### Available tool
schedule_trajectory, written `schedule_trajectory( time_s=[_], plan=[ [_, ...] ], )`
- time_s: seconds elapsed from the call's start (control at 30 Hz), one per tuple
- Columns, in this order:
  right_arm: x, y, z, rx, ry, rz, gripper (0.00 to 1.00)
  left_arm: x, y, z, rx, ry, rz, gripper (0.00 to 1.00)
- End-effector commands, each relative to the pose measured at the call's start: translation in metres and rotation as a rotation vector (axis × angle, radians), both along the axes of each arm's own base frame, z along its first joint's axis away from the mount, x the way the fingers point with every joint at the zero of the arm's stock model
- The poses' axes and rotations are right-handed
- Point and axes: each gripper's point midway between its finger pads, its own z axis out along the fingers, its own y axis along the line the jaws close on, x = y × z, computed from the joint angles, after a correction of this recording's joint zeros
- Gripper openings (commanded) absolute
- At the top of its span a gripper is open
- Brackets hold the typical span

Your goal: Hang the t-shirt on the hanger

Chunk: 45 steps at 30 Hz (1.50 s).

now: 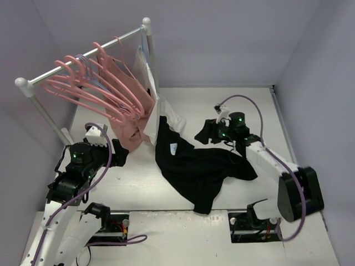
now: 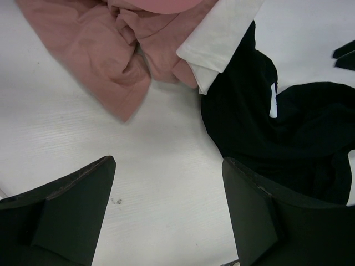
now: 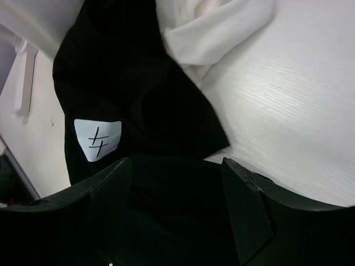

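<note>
The jaws of the left gripper are being held apart and those of the right gripper are closing, with nothing gripped. The left gripper (image 2: 166,166) is being held over bare table (image 2: 66,138) near the left edge. The right gripper (image 3: 175,163) is being held close by the t-shirt (image 1: 199,172), which is lying crumpled mid-table, touching the white garment (image 1: 166,117). The hanger (image 1: 83,95) is being carried on the rail (image 1: 83,57) at the far-left corner.
</note>
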Motion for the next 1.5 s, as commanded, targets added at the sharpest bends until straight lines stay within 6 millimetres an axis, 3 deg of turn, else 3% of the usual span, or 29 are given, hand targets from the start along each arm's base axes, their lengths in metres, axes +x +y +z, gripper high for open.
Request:
schedule_trajectory(
  time_s=[0.0,0.13,0.3,0.43,0.47,0.53,0.57,0.73,0.77,0.87,1.03,1.13,1.23,1.3,1.37,1.47],
  plan=[
    [0.017,0.064,0.032,0.122,-0.196,0.268,0.62,0.01,0.002,0.014,0.027,-0.085,-0.004,0.73],
    [0.024,0.092,0.004,0.11,-0.155,0.351,0.6,0.009,0.003,0.012,0.03,-0.082,0.003,0.73],
    [0.039,0.105,-0.015,0.108,-0.138,0.383,0.53,0.01,0.004,0.011,0.036,-0.075,0.007,0.73],
    [0.039,0.109,-0.025,0.105,-0.126,0.408,0.33,0.011,0.004,0.01,0.038,-0.07,0.005,0.73],
    [0.038,0.107,-0.025,0.103,-0.128,0.407,0.23,0.011,0.004,0.01,0.037,-0.07,0.005,0.73],
    [0.037,0.104,-0.019,0.099,-0.143,0.401,0.04,0.01,-0.001,0.012,0.022,-0.07,-0.016,0.73],
    [0.034,0.101,-0.011,0.102,-0.158,0.398,0.01,0.008,-0.008,0.015,0.003,-0.073,-0.049,0.73],
    [0.017,0.081,0.032,-0.017,-0.256,0.362,0.0,0.007,-0.027,0.048,-0.085,-0.089,-0.118,0.73],
    [0.015,0.077,0.038,-0.052,-0.278,0.336,0.0,0.008,-0.031,0.063,-0.1,-0.114,-0.132,0.73],
    [-0.008,0.062,0.063,-0.108,-0.343,0.298,0.0,0.015,-0.039,0.085,-0.129,-0.124,-0.146,0.73],
    [-0.041,0.053,0.064,-0.173,-0.348,0.249,0.0,0.027,-0.062,0.098,-0.146,-0.093,-0.187,0.73],
    [-0.067,0.06,0.038,-0.194,-0.26,0.243,0.0,0.031,-0.087,0.089,-0.114,-0.049,-0.222,0.73],
    [-0.109,0.083,-0.001,-0.239,-0.164,0.28,0.0,0.033,-0.102,0.074,-0.072,-0.016,-0.226,0.73],
    [-0.138,0.097,-0.023,-0.307,-0.148,0.291,0.0,0.035,-0.101,0.059,-0.05,0.005,-0.192,0.73],
    [-0.154,0.096,-0.048,-0.351,-0.101,0.247,0.0,0.034,-0.098,0.051,-0.046,0.014,-0.172,0.73],
    [-0.168,0.091,-0.066,-0.354,-0.065,0.177,0.0,0.033,-0.088,0.037,-0.035,0.017,-0.124,0.73]
  ],
)
